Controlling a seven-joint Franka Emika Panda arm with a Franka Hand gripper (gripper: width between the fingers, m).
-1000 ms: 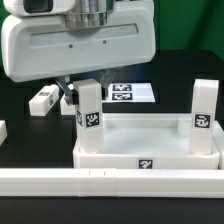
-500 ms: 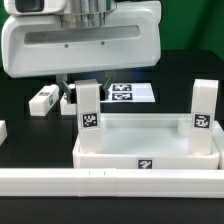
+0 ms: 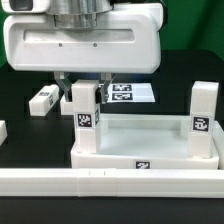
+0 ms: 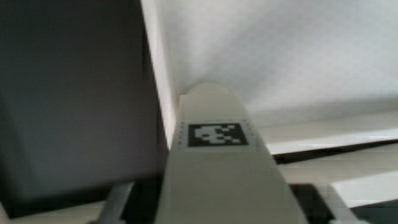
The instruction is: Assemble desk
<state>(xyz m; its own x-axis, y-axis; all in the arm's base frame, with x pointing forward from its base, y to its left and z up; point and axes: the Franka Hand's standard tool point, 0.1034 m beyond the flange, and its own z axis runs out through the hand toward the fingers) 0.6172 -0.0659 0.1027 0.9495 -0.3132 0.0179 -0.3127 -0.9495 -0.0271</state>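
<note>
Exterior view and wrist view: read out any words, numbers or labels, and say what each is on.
No readable words or numbers in either view.
Only black-and-white square tags, patterns not text, on the gripped leg, the other upright leg, the desk top and the marker board.

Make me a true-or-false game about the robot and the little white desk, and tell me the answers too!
1. The gripper is shut on the gripped leg, which stands at the desk top's corner on the exterior view's left. True.
2. Four legs stand upright on the desk top. False: only two stand there, the gripped leg and a second leg at the corner on the exterior view's right.
3. A loose leg lies on the table, outside the desk top. True.
4. The table is white. False: it is black.
</note>
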